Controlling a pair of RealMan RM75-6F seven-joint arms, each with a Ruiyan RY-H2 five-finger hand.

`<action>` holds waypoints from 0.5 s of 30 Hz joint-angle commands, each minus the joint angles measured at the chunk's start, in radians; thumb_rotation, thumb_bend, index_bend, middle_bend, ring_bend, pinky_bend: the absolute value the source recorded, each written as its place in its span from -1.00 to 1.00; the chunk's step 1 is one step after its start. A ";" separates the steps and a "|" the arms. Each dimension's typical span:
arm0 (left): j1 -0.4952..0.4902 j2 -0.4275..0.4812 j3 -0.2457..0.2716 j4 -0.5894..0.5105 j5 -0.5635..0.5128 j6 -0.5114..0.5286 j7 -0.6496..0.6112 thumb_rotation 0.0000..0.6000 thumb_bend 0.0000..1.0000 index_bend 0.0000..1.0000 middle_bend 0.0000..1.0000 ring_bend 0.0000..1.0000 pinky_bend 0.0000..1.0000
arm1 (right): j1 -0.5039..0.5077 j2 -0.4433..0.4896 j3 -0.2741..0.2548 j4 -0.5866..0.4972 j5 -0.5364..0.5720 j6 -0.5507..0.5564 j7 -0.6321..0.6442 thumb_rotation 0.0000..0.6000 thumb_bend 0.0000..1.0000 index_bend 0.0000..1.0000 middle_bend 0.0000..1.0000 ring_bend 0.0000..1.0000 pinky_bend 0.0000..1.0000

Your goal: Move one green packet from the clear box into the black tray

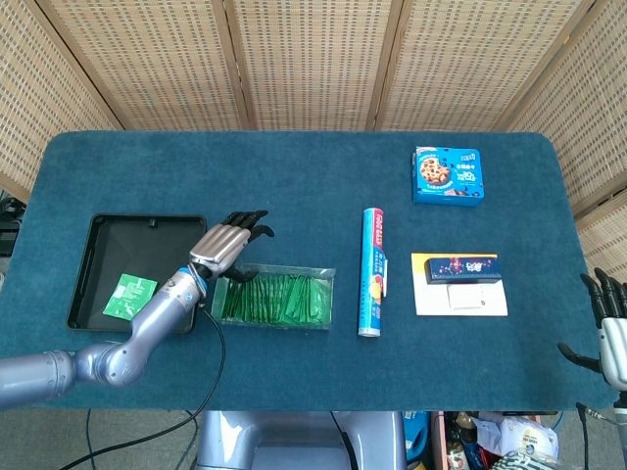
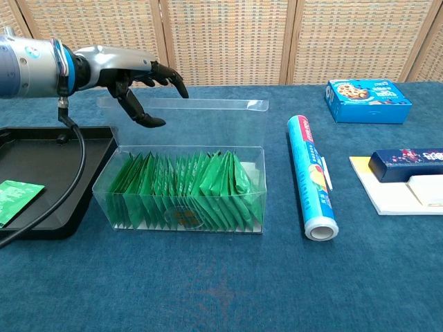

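Many green packets (image 2: 183,190) stand on edge in the clear box (image 2: 257,176), which sits on the blue table (image 1: 294,176) just right of the black tray (image 1: 98,245). Box lid (image 2: 190,124) stands upright at the far side. One green packet (image 1: 130,296) already lies flat in the tray's near part, also visible at the left edge of the chest view (image 2: 14,197).

Left hand (image 2: 135,76) hovers above the box's far-left corner, near the lid's top edge, fingers spread and slightly curled, thumb pointing down, nothing held. Whether a fingertip touches the lid is hard to tell. In the head view the left hand (image 1: 223,245) shows between tray and box.

Right hand (image 1: 609,328) sits at the table's right edge, fingers apart and pointing forward, empty.

Elsewhere on the table: blue roll (image 1: 371,271) right of the box, cookie box (image 1: 447,175) at the far right, dark blue carton (image 1: 462,267) on a white-yellow card (image 1: 460,299).
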 commanded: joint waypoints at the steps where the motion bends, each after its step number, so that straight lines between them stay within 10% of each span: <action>1: -0.025 0.033 -0.009 -0.002 -0.048 -0.042 -0.032 1.00 -0.24 -0.56 -1.00 -1.00 -1.00 | 0.001 -0.001 0.000 0.002 0.002 -0.003 -0.002 1.00 -1.00 -1.00 -1.00 -1.00 -1.00; 15: -0.103 0.074 0.042 0.056 -0.154 -0.122 -0.082 1.00 -0.14 -0.54 -1.00 -1.00 -1.00 | 0.008 -0.012 0.000 0.011 0.012 -0.019 -0.013 1.00 -1.00 -1.00 -1.00 -1.00 -1.00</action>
